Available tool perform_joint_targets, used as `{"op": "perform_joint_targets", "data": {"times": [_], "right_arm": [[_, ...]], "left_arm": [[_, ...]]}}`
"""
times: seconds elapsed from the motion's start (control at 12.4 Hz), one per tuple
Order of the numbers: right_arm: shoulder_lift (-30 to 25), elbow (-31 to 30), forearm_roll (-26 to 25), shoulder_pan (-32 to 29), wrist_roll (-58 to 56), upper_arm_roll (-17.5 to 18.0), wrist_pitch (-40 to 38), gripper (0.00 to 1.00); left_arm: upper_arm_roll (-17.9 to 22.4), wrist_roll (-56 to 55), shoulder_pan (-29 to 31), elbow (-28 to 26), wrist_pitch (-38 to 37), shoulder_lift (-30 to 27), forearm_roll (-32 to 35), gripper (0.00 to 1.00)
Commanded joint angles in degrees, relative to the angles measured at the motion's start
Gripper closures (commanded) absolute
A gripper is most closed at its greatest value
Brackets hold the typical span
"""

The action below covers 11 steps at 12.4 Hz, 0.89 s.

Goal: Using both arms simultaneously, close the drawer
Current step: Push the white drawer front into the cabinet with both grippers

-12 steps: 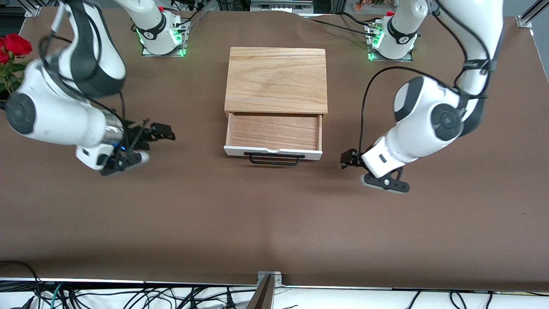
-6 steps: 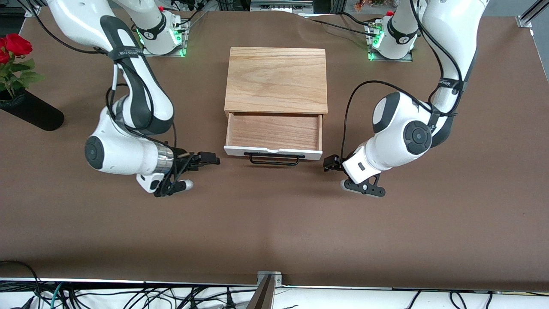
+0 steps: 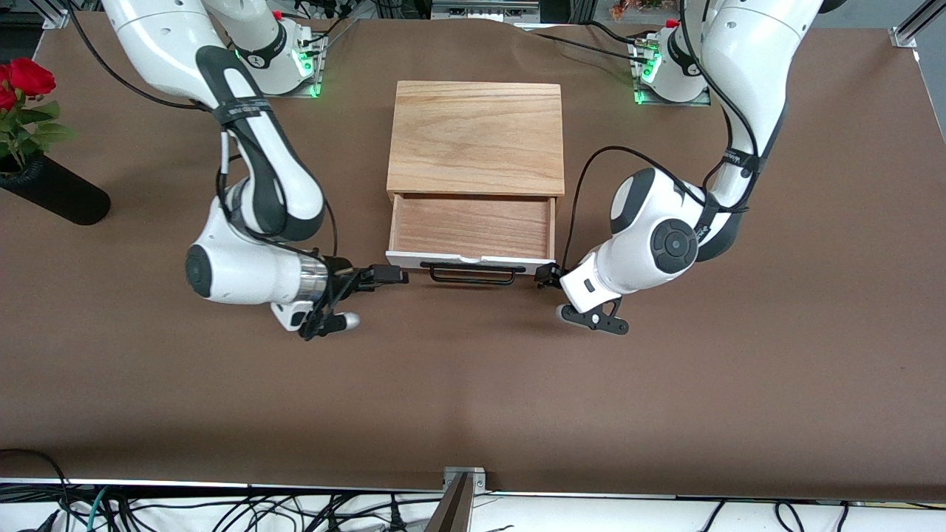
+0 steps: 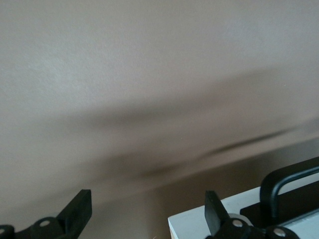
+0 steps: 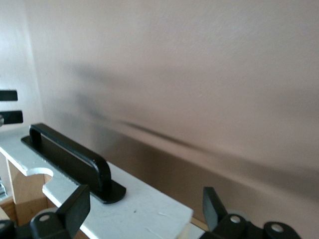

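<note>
The drawer stands pulled out of the light-oak cabinet, its white front panel and black wire handle facing the front camera. My right gripper is open, low at the panel's corner toward the right arm's end. In the right wrist view the panel and handle lie between my open right gripper. My left gripper is open, low at the panel's other corner. The left wrist view shows that panel corner by my open left gripper, and the handle.
A black vase with red roses lies at the right arm's end of the table. Brown tabletop spreads between the drawer and the table's front edge. The left gripper's fingers show far off in the right wrist view.
Both arms have swung inward and lowered, bringing each gripper from well out to the side up to a front corner of the drawer. The drawer has not moved.
</note>
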Motion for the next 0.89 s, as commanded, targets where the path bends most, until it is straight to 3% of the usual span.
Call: {"op": "perform_joint_targets", "data": {"times": [0.0,0.81], "right_arm": [[0.1,-0.9,1.2,0.7,-0.1,-0.1,0.6,0.00],[0.1,-2.9,1.4,1.2,-1.1,0.0,-1.0,0.00]], "left_arm": [[0.3,0.5,-0.4,-0.3,-0.2,-0.1,-1.9,0.00],[0.3,0.3,-1.3,-1.3,-0.3,0.0,-1.9,0.00]]}}
